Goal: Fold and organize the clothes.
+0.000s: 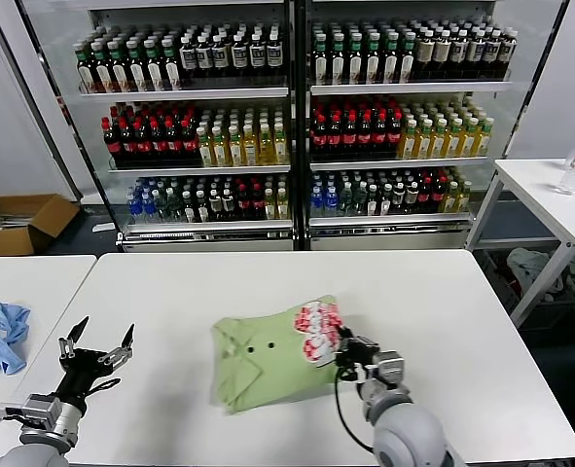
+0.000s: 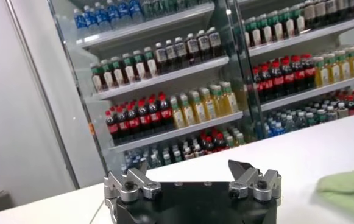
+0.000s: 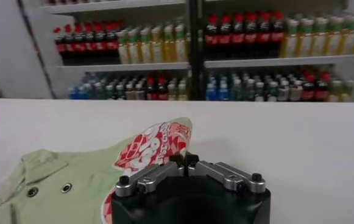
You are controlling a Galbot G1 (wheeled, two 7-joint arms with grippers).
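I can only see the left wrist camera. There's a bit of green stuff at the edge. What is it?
Observer: It's a light green polo shirt, folded into a bundle on the white table, with a red-and-white checkered print on top.
Operator: Is the other hand touching it?
Observer: Yes. The right gripper sits at the shirt's print edge with its fingers closed together; I can't tell if cloth is pinched between them.
Operator: And my hand?
Observer: The left gripper is open, apart from the shirt, over bare table on the robot's left.
Operator: Anything else nearby?
Observer: A small light blue cloth lies on a separate table further left.
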